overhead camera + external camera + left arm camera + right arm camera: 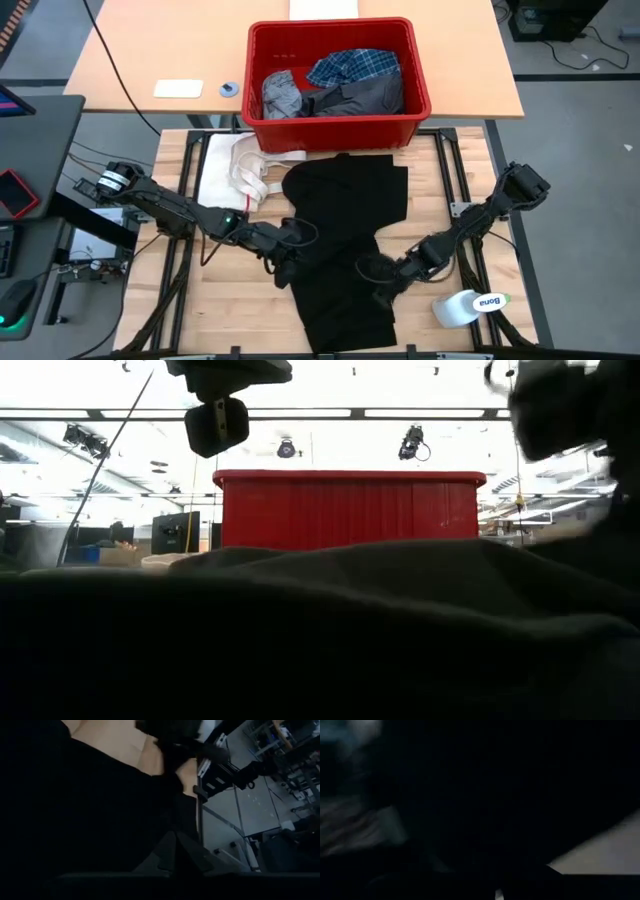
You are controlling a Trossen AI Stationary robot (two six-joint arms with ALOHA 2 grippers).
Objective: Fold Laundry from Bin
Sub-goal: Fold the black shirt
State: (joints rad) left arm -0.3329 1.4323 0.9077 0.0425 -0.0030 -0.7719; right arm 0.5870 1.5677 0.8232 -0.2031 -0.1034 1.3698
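Observation:
The large black garment [345, 215] lies spread lengthwise on the wooden table, from the red bin [338, 128] to the near edge. It fills the low view's foreground [320, 630]. My left gripper [288, 252] is shut above its left edge. My right gripper [372, 272] is shut at its right edge, where the garment narrows. In the bin lie the blue-and-white plaid shirt [352, 66], a light grey garment [281, 93] and a dark grey one [360, 98]. My left gripper is above the black garment's left edge [296, 240], coming in high from the table's left. Its fingers [175, 851] stand together with the black cloth [75, 810] well below them; the layers do not show. The garment rests on the table. My right gripper sits on the black garment's right edge [366, 262], slanting down from the table's right. Its wrist view is filled by dark cloth [495, 795], so the place of contact and the layers stay hidden. The garment lies on the table.
A cream-white cloth with strap loops [240, 170] lies left of the black garment, near the bin. A white bottle [470, 306] lies at the near right. Bare wood [450, 200] shows right of the garment.

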